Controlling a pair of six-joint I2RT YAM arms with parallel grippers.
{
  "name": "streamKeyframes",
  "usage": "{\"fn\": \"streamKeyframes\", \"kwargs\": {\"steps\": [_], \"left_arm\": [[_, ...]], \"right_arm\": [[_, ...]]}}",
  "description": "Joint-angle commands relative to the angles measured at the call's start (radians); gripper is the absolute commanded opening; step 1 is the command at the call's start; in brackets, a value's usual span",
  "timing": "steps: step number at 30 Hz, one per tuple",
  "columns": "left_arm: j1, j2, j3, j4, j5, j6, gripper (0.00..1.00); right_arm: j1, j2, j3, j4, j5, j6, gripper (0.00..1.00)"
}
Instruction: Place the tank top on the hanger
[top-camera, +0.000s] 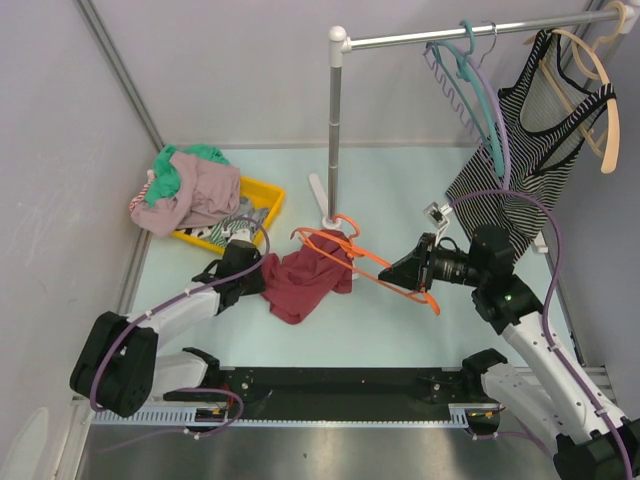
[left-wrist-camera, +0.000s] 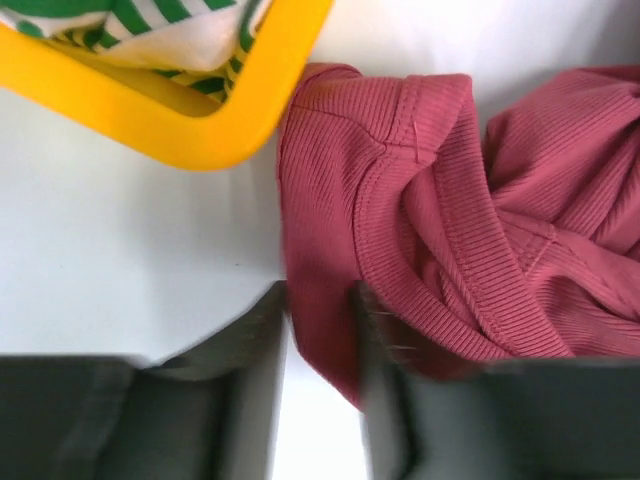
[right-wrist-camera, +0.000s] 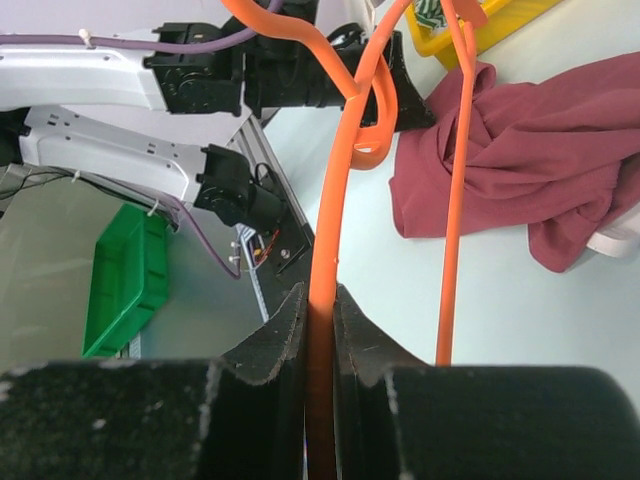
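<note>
Left gripper (left-wrist-camera: 321, 305) straddles a fold of the tank top (left-wrist-camera: 440, 200), jaws partly apart, pinch uncertain; right gripper (right-wrist-camera: 320, 300) is clamped on the hanger (right-wrist-camera: 328, 220), so I judge this the strap-grasping step. Next, 1 strap needs lifting open for a hanger arm. Crumpled, ribbed, the top lies just beside the yellow bin (left-wrist-camera: 200, 140).

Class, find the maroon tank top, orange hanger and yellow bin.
tank top (top-camera: 305, 285), top view, middle of crumpled fabric.
hanger (right-wrist-camera: 323, 240), right wrist view, its shoulder arm.
yellow bin (left-wrist-camera: 200, 140), left wrist view, corner rim.
</note>
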Motion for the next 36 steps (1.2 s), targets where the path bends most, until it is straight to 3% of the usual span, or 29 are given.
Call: {"fn": "streamKeyframes", "kwargs": {"steps": [1, 2, 4, 5, 18, 36], "left_arm": [[0.045, -0.022, -0.013, 0.053, 0.021, 0.011, 0.27], [0.049, -0.034, -0.011, 0.062, 0.044, 0.008, 0.14], [0.052, -0.067, -0.005, 0.067, 0.064, 0.006, 0.01], [0.052, -0.080, -0.003, 0.076, 0.086, 0.014, 0.00], [0.052, -0.416, -0.045, 0.042, 0.181, 0.067, 0.00], [0.052, -0.646, 0.085, 0.052, 0.623, 0.139, 0.00]], "right_arm": [[0.007, -0.014, 0.015, 0.033, -0.073, 0.006, 0.00], [0.025, -0.012, 0.018, 0.022, -0.072, 0.000, 0.00], [0.047, -0.013, 0.021, -0.010, -0.046, -0.015, 0.00], [0.068, -0.015, 0.020, -0.018, -0.038, -0.024, 0.00], [0.157, 0.045, -0.046, 0.040, 0.005, -0.006, 0.00], [0.125, 0.054, -0.031, 0.135, -0.086, 0.048, 0.00]]}}
